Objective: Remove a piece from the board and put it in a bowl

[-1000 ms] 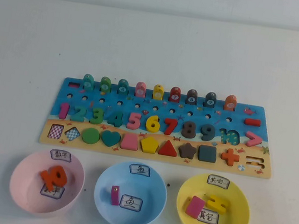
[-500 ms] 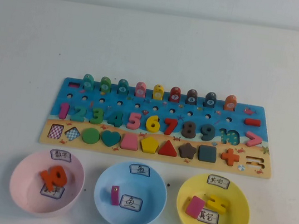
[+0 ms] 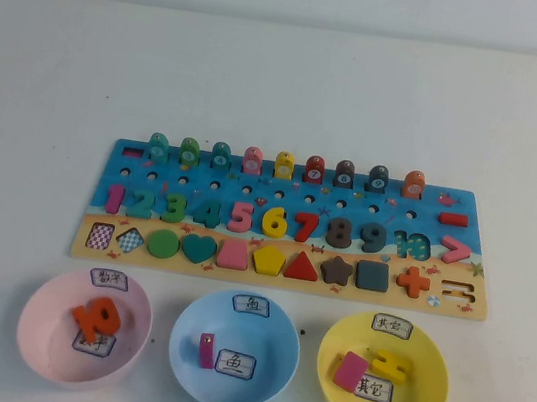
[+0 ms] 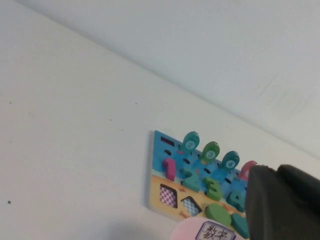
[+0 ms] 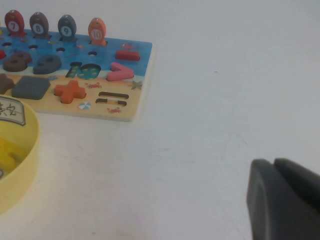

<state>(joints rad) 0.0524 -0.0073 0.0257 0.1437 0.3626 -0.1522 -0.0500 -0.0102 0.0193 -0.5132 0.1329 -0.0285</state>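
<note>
The magenta "1" piece (image 3: 114, 198) lies in its slot at the left end of the number row on the board (image 3: 294, 199). The left wrist view also shows the piece (image 4: 169, 169) and the board (image 4: 158, 146). The pale pink bowl (image 3: 30, 319) stands in front of the board's left end and holds an orange "10" (image 3: 96, 317). Neither arm shows in the high view. My left gripper (image 4: 276, 168) is shut and empty, back from the pink bowl's rim (image 4: 183, 231). My right gripper (image 5: 274, 161) is shut and empty above bare table, right of the board (image 5: 131, 97).
A blue bowl (image 3: 184, 345) with a pink piece stands in the middle front. A yellow bowl (image 3: 431, 382) with a pink block and a yellow piece stands at the front right. Upright fish pegs (image 3: 284, 166) line the board's far edge.
</note>
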